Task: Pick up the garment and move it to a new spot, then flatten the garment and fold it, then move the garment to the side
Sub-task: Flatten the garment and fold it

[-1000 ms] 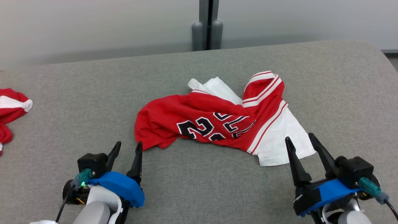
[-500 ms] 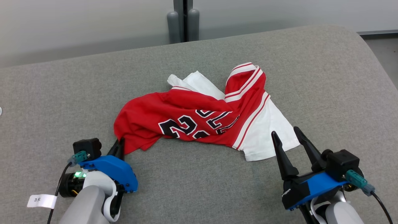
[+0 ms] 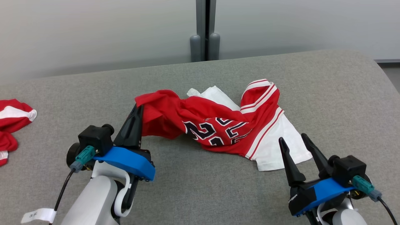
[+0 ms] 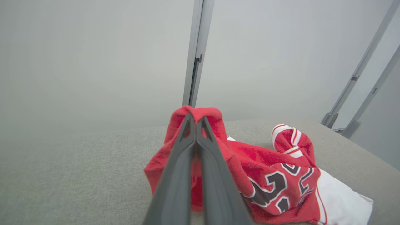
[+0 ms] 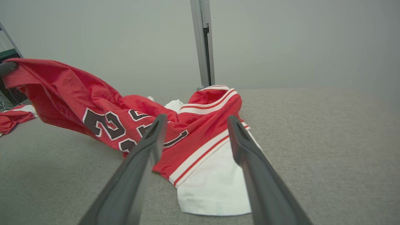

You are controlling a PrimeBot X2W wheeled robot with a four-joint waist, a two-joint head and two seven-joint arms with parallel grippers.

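A red and white jersey [image 3: 225,125] with black numbers lies crumpled on the grey table [image 3: 200,187]. My left gripper [image 3: 138,109] is shut on the jersey's red left corner and holds that corner raised off the table. In the left wrist view the red cloth [image 4: 195,114] wraps over the closed fingertips. The rest of the jersey [image 5: 193,131] still rests on the surface. My right gripper [image 3: 293,140] stands open just in front of the white lower right part [image 5: 215,181], apart from it.
A second red and white garment [image 3: 12,125] lies at the table's far left edge. A grey wall with a vertical post [image 3: 204,31] stands behind the table. The table's rounded right corner [image 3: 375,62] is near the floor.
My left gripper closed on the jersey's left corner and lifted it up and forward, stretching the red cloth. The head camera shifted between frames. The right gripper stayed open in place.
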